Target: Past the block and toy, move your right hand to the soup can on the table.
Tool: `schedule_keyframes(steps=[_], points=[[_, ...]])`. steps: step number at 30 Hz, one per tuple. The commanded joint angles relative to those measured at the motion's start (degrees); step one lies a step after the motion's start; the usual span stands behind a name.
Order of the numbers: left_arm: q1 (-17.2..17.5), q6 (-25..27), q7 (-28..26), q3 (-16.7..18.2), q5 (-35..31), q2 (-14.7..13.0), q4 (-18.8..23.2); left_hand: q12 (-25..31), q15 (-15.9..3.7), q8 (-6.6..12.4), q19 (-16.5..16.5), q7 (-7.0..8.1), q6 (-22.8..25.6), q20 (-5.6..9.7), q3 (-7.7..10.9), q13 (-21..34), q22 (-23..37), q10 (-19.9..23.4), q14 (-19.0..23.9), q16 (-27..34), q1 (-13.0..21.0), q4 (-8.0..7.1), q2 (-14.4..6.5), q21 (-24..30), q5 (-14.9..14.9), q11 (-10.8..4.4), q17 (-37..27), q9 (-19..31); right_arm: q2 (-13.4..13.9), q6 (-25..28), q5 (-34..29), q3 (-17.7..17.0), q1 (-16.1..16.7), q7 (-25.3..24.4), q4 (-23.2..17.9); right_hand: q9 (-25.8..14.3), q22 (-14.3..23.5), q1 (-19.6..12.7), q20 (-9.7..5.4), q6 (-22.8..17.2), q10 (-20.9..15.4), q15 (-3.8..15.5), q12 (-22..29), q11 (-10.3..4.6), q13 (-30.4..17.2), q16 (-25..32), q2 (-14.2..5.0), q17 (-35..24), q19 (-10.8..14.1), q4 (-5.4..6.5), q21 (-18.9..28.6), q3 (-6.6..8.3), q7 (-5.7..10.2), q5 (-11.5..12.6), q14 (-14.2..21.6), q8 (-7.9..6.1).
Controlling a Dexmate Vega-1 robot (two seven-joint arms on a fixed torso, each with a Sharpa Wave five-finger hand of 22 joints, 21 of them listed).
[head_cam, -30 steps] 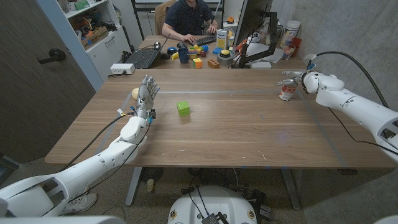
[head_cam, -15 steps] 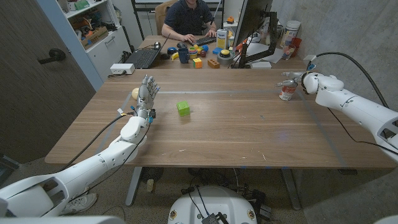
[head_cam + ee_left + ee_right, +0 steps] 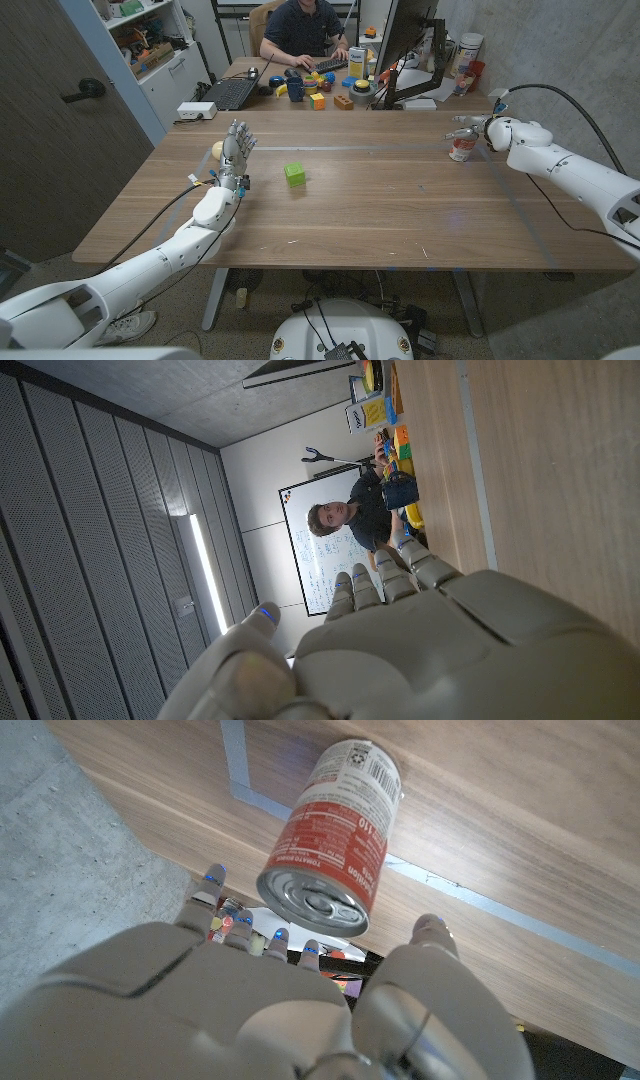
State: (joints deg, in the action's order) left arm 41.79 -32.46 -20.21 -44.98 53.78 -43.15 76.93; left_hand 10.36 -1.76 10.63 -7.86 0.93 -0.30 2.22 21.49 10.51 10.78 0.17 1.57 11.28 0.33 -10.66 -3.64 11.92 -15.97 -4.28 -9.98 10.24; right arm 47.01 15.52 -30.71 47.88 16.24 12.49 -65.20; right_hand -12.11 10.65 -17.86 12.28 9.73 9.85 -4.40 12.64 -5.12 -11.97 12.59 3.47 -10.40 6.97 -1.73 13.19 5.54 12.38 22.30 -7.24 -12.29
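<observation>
Right hand (image 3: 480, 127): at the far right of the table (image 3: 400, 210), fingers spread wide and holding nothing; in the right wrist view the fingertips (image 3: 431, 928) fan out on both sides of the can's lid. Soup can (image 3: 462, 145): red and white label, upright, directly before the right hand's palm and just beside its fingertips; contact cannot be confirmed from either view. Judgement: the reach looks nearly complete; what remains is a short, slow approach with the palm centred on the can's body, fingers kept apart so they pass either side without knocking the top and tipping it. Green block (image 3: 294, 174): well apart from the right hand, across the table toward the left arm. Toy (image 3: 217, 150): small pale round object beyond the block, just beside the left hand. Left hand (image 3: 236, 152): upright, fingers extended and apart, holding nothing. Person (image 3: 305, 28): seated behind the table's far end, among scattered coloured objects.
</observation>
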Motion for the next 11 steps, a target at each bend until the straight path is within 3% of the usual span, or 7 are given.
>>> schedule_keyframes(steps=[1, 11], points=[[0.1, -0.4, -0.2, -0.2, 0.1, -0.4, 0.4, 0.2, -0.12, 0.3, -0.3, 0.35, 0.2, 0.12, 0.08, 0.1, 0.3, 0.0, 0.4, 0.3, 0.0, 0.05, -6.0, 0.2, -0.5, -0.17, -0.3, 0.3, 0.2, 0.4, 0.4, -0.5, 0.4, -0.2, -0.8, -0.2, 0.1, -0.6, 0.23, 0.4, 1.5, 0.12, 0.3, -0.46, -0.2, 0.5, 0.02, 0.0, 0.7, -0.17, 0.5, -0.16, 0.29, 0.4, 0.4, -0.42], [0.3, -0.6, -0.5, -0.4, 0.3, -0.8, 0.8, 0.3, -0.13, 0.3, -0.3, 0.4, 0.2, 0.09, 0.07, 0.1, 0.3, 0.0, 0.4, 0.3, 0.0, 0.04, -6.0, 0.2, -0.5, -0.2, -0.3, 0.3, 0.5, 1.0, 0.3, -0.6, 0.9, -0.2, -1.5, -0.2, 0.1, -0.7, 0.24, 0.3, 1.1, 0.16, 0.4, -0.55, -0.2, 0.4, -0.08, 0.0, 1.3, -0.2, 0.5, -0.26, 0.29, 0.4, 0.5, -0.42]])
